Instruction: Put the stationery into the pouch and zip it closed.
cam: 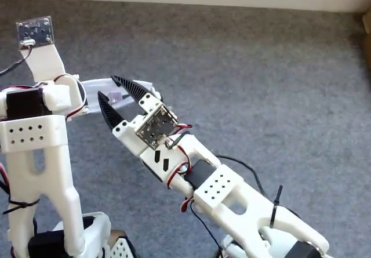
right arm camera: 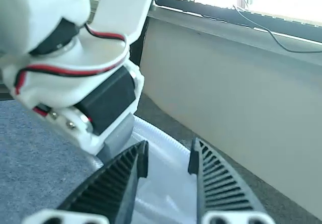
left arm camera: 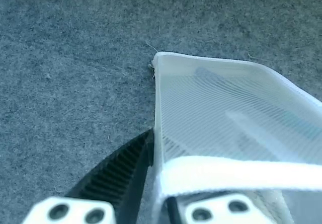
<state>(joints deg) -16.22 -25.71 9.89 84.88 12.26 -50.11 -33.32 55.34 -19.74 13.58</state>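
The translucent white mesh pouch (left arm camera: 226,108) is held up above the grey carpet, and its banded edge runs between the jaws of my left gripper (left arm camera: 155,183), which is shut on it. Faint long shapes of stationery (left arm camera: 246,128) show through the mesh. In the high view the pouch (cam: 98,87) pokes out beside the left arm's wrist (cam: 58,95). My right gripper (cam: 106,87) is open, its black fingers (cam: 132,88) reaching over the middle of the pouch. From the right wrist, the pouch's white rim (right arm camera: 161,138) curves just beyond the right gripper (right arm camera: 168,146).
Grey carpet (cam: 261,66) covers the table, with free room to the right and far side. The left arm's motor housing (right arm camera: 75,83) sits close against the right gripper. A pale wall (right arm camera: 241,93) runs along the back.
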